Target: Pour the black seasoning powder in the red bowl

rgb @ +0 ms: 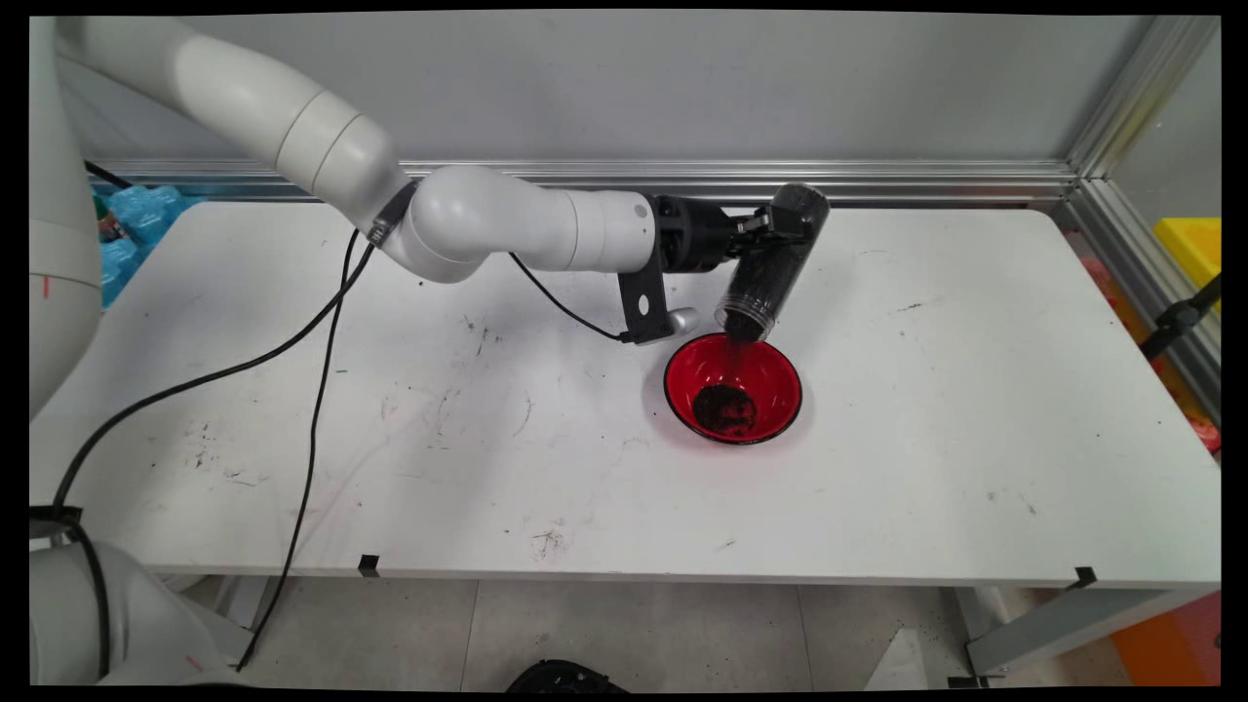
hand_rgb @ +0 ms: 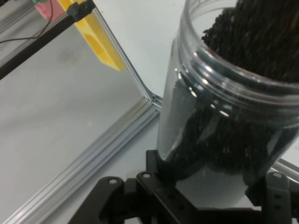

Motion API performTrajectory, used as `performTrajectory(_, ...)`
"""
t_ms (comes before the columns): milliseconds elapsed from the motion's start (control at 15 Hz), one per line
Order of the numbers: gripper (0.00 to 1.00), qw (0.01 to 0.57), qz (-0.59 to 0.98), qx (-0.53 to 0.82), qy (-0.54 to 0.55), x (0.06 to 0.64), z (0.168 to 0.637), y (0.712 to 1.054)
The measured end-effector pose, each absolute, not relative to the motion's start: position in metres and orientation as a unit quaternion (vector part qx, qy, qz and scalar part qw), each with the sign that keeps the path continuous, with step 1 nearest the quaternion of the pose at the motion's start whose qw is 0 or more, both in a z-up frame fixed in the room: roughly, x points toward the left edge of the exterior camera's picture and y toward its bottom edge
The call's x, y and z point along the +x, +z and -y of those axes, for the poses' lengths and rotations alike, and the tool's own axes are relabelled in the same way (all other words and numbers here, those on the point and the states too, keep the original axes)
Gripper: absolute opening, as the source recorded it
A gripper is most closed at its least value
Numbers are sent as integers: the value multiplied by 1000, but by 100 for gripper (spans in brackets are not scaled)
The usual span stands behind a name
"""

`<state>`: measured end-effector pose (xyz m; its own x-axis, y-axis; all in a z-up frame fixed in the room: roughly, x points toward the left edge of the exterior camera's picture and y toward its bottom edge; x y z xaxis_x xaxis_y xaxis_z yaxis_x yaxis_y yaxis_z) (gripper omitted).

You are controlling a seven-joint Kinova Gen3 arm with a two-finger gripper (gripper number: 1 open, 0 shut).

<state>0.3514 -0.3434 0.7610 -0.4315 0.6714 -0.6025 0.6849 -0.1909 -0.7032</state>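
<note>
Landmark is the red bowl (rgb: pixel 733 388).

White table (rgb: pixel 975 409), one: the bowl sits right of its middle, toward the back half. Scuffs and a few dark flecks lie on it left of the bowl and toward the near edge.

Arm, one: it reaches in from the left, with its wrist level, up and left of the bowl.

Clear jar (rgb: pixel 773 261), one: tipped mouth-down, with its mouth just above the bowl's far rim and its base up and to the right. The black gripper (rgb: pixel 759 230) has its fingers closed on the jar's upper body; in the hand view the jar (hand_rgb: pixel 233 93) fills the frame between the finger links of the gripper (hand_rgb: pixel 205 191), dark grains packed inside.

Red bowl, one, black rim.

Pile of dark grains (rgb: pixel 725 409), one, on the bowl's floor; a thin stream falls into it from the jar's mouth.

Risks, as I judge them:
- the mouth sits over the far rim, not the centre, so a small drift away from the bowl puts grains on the table.
- a steeper tilt could dump a clump, splash grains over the rim or nudge the light bowl.
- the smooth jar could slip or turn in the grip.
</note>
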Motion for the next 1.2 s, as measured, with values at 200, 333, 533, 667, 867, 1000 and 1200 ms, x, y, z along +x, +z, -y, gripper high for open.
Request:
performTrajectory(200, 0, 7, -634, 534, -560, 351, 344, 761)
performTrajectory(333, 0, 8, -632, 535, -560, 352, 345, 761)
performTrajectory(533, 0, 9, -630, 536, -562, 352, 346, 761)
performTrajectory(667, 0, 10, -628, 536, -563, 351, 347, 761)
performTrajectory(867, 0, 11, -626, 538, -564, 352, 348, 761)
performTrajectory(1000, 0, 12, -626, 538, -565, 352, 348, 761)
performTrajectory(1200, 0, 12, -625, 538, -566, 351, 349, 762)
